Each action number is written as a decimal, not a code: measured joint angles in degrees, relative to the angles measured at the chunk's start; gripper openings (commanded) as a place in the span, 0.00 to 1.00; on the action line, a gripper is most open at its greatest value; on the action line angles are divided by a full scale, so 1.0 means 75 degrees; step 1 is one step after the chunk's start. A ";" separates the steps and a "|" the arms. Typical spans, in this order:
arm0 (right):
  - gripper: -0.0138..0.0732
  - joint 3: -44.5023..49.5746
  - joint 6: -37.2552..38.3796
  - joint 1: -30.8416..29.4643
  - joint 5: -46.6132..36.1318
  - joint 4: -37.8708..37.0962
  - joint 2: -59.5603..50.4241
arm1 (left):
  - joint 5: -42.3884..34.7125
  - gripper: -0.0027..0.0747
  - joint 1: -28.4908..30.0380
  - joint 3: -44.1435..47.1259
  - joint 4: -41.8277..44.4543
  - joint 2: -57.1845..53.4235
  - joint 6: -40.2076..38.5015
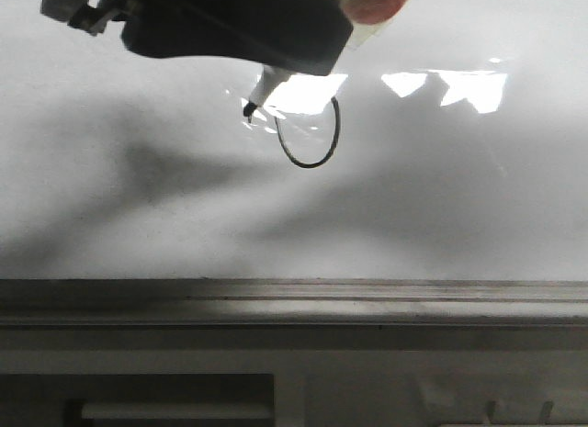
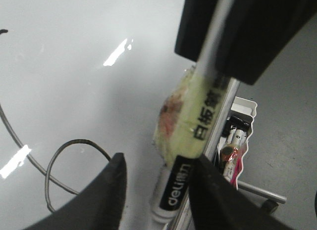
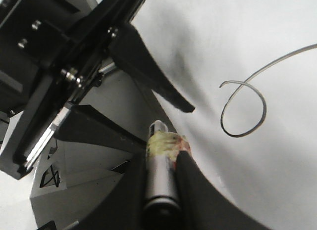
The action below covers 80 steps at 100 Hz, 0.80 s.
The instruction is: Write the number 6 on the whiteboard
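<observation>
Hidden: the top of the number 6 (image 1: pixel 312 138) is behind a gripper.
Where: its loop sits mid whiteboard (image 1: pixel 138 170), just right of the marker (image 1: pixel 259 95) tip.
Right gripper (image 3: pixel 161 163): closed tight on the marker.
Left gripper (image 2: pixel 158 185): open, holding nothing.
Small tray (image 2: pixel 242 136): markers inside, hard to make out.
</observation>
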 measured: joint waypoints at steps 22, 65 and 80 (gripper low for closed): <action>0.27 0.0000 0.0000 0.0000 -0.0103 0.0066 0.0000 | 0.0228 0.01 -0.0035 0.0000 0.0100 0.0012 0.0191; 0.64 0.0101 0.0079 -0.0910 -0.0118 -0.0353 -0.0593 | -0.0969 0.01 0.0373 0.0440 -0.0313 -0.0769 -0.0383; 0.64 0.0776 0.0150 -0.1650 -0.0516 -0.0434 -0.1463 | -0.1944 0.01 0.0702 0.1198 -0.1722 -0.1782 -0.0554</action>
